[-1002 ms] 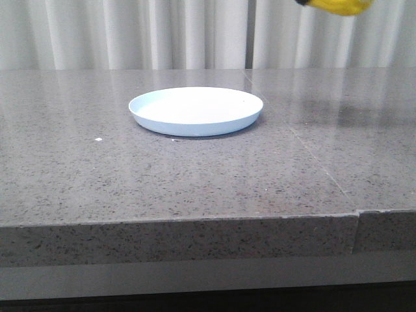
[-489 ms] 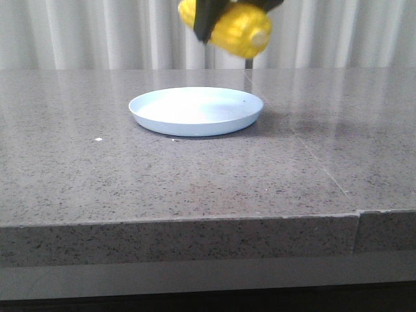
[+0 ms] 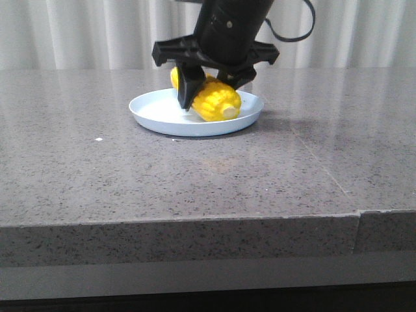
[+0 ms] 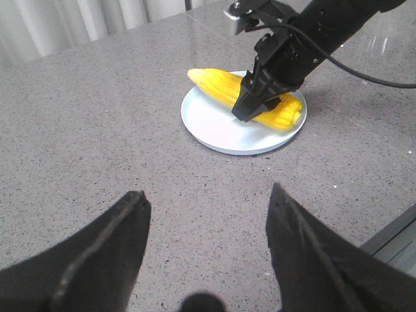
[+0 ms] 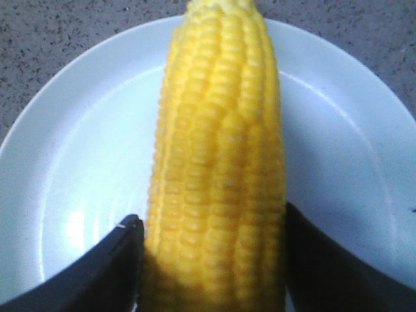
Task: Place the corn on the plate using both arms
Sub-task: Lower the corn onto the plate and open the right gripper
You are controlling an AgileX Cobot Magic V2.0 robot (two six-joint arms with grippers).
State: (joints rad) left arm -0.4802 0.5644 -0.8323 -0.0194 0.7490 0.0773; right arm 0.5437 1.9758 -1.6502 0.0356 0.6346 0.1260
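Corn (image 3: 216,102) rests on the plate (image 3: 151,112) — my right gripper (image 3: 209,89) is opening to release it, one finger (image 5: 97,273) still at each flank near the thick stub end. Its tapered tip reaches across toward the plate's far rim. My right arm (image 4: 325,32) hangs over the plate and hides part of the cob. My left gripper (image 4: 208,250) hovers well back from the plate — spread wide, holding nothing. Around the plate lies bare speckled grey table (image 3: 97,175); behind it, pale curtains (image 3: 84,32).
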